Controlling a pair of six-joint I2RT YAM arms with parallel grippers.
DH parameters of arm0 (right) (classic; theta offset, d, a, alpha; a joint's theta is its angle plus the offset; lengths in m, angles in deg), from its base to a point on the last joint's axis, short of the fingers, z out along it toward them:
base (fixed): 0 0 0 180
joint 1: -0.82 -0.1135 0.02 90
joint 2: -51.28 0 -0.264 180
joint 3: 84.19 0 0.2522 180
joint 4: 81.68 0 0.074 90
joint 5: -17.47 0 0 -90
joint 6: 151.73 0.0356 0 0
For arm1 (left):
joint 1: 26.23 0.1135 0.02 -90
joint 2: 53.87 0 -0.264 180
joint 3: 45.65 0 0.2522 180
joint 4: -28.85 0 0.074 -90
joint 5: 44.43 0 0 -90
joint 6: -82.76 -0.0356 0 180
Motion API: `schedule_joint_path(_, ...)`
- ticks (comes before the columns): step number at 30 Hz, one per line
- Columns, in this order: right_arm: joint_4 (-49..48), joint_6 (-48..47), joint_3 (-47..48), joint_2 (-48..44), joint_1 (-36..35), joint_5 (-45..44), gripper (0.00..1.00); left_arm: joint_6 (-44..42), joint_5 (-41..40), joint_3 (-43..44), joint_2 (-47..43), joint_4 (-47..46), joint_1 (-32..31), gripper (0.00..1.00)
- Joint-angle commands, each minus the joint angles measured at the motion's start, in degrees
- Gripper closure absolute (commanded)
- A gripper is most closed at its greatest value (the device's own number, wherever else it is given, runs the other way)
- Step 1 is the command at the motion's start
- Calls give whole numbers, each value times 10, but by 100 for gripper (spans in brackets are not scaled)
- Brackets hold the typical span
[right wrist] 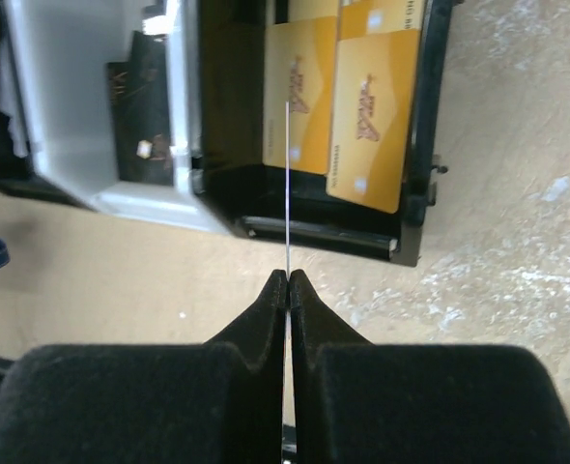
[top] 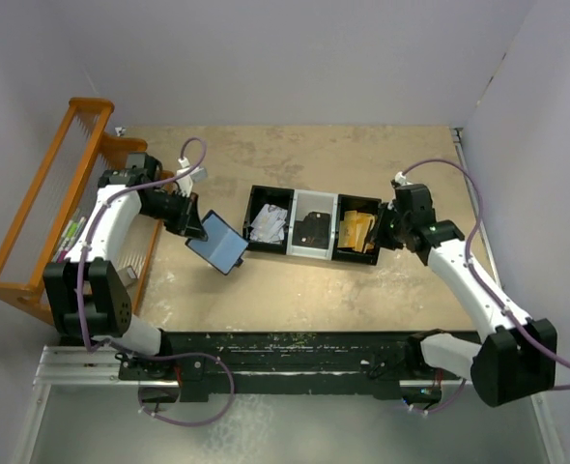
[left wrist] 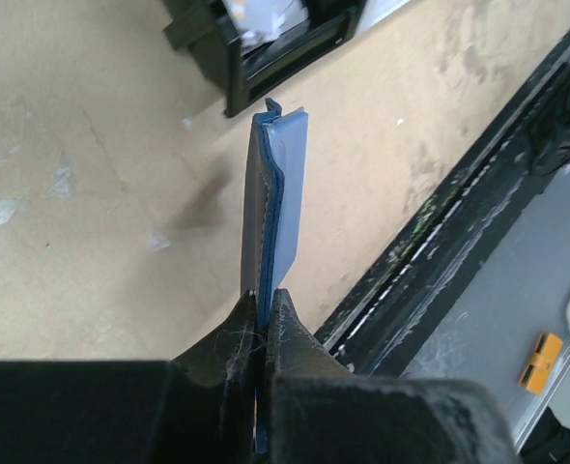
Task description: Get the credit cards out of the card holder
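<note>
Left claw pinching one edge of card holder. Holder is part open, pale inner face showing, held off the worktop just left of black tray. Right claw pressed on a thin card, edge-on, over tray's right compartment, where yellow cards lie.

No text reads clearly. In the right wrist view, the yellow cards at twelve o'clock carry a logo and blurred print. The black card at ten o'clock bears illegible gold marks.
</note>
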Motion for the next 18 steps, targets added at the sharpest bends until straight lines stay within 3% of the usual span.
schedule_joint_path(1,-42,-16,-5,42,5,-45,100,-47,-49,-5,30,-32,-2,100)
schedule_joint_path(7,-90,-10,6,106,6,-25,100,-66,-80,-19,59,-47,-7,100)
schedule_joint_path(10,-93,-10,16,124,6,-12,100,-69,-111,-34,74,-66,-11,94)
schedule_joint_path(12,-90,-9,19,121,6,-15,89,-63,-139,-39,81,-84,-11,82)
schedule_joint_path(13,-87,-9,19,117,6,-18,80,-61,-148,-39,80,-91,-11,72)
schedule_joint_path(14,-81,-9,19,109,6,-24,72,-57,-157,-39,72,-100,-11,56)
schedule_joint_path(15,-77,-10,19,104,6,-27,65,-54,-161,-39,66,-105,-11,49)
schedule_joint_path(18,-54,-11,21,74,6,-40,48,-50,-163,-23,34,-106,-11,39)
